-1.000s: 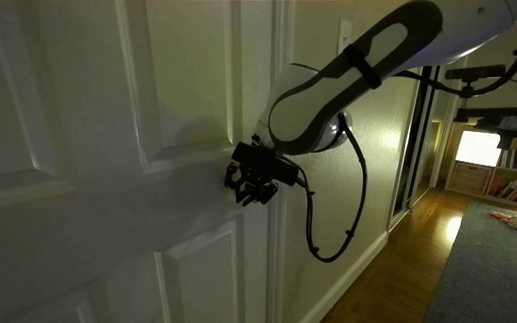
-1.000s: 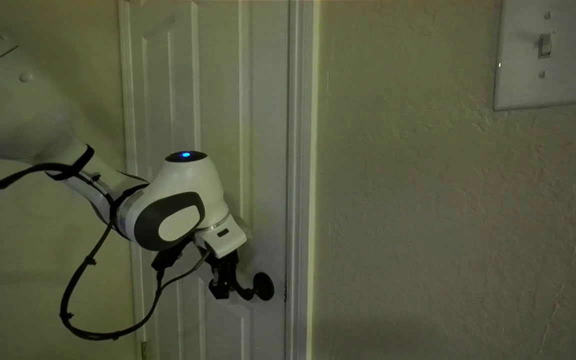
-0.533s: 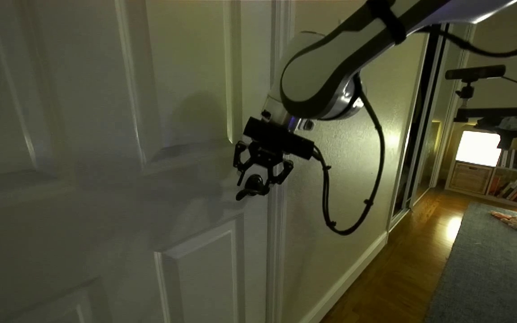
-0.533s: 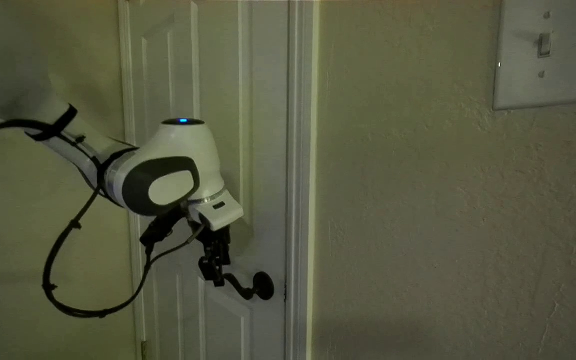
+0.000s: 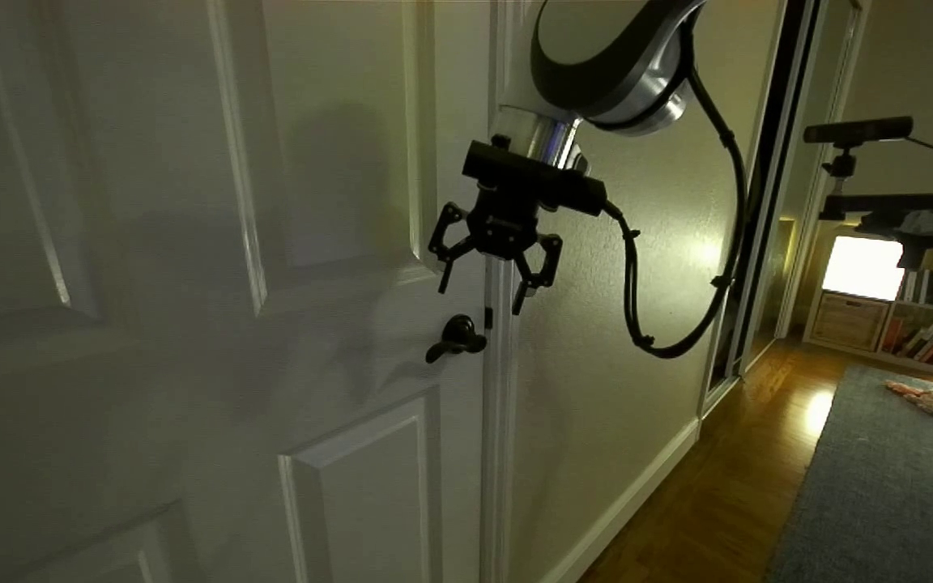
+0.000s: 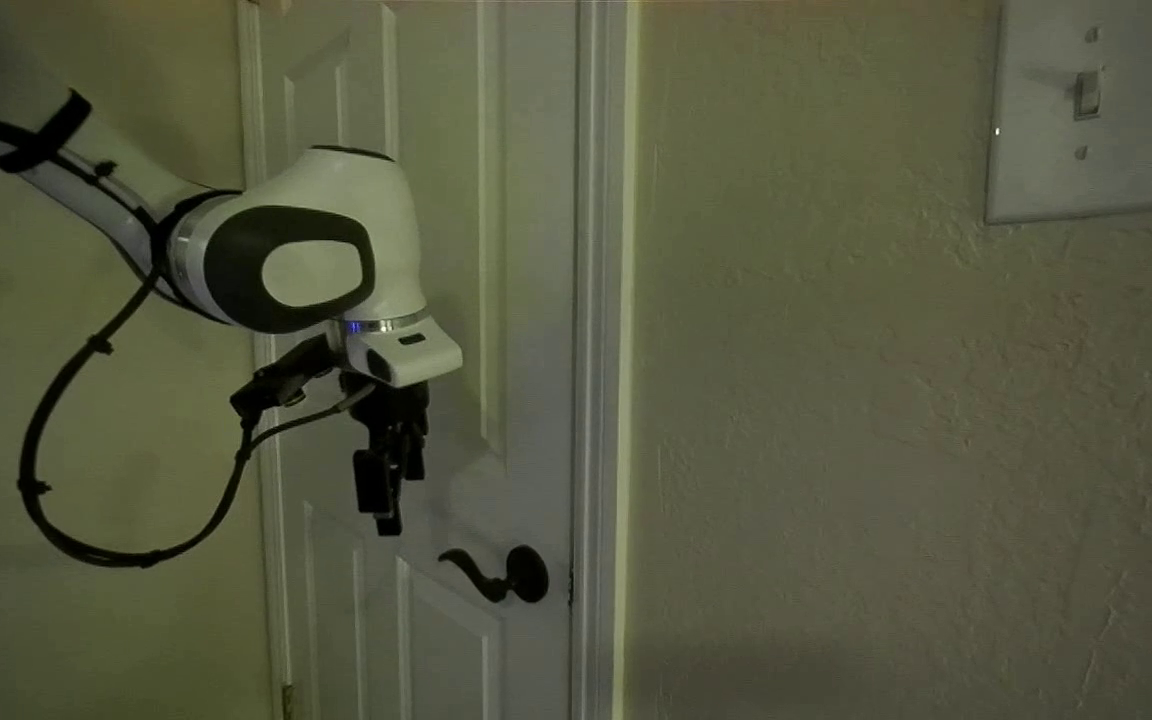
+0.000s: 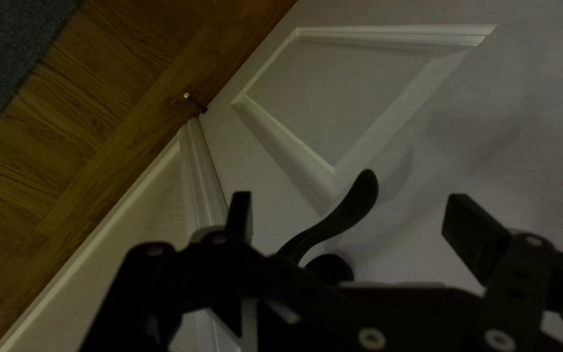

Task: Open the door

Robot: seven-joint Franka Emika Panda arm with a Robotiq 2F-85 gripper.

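Note:
The white panelled door (image 5: 191,356) stands in its frame, with no gap that I can make out along the handle edge in an exterior view (image 6: 536,350). Its dark lever handle (image 5: 458,336) points away from the jamb, curving up at the tip. My gripper (image 5: 480,301) is open, above the handle and apart from it, with nothing held. From the side, the gripper (image 6: 389,530) hangs fingers down, up and left of the lever handle (image 6: 496,580). In the wrist view the lever (image 7: 345,212) shows beyond the spread fingers; its base is partly hidden by the gripper.
Door trim (image 6: 601,350) and a wall with a light switch (image 6: 1089,95) adjoin the handle side. A cable loop (image 5: 645,344) hangs from the wrist. Farther back are a mirrored sliding door (image 5: 798,186), a camera on a stand (image 5: 859,131) and a rug (image 5: 879,486).
My gripper has risen off the lever handle and drawn back from it, its fingers spreading from nearly closed to wide. The handle has come into full view; the door has not visibly moved.

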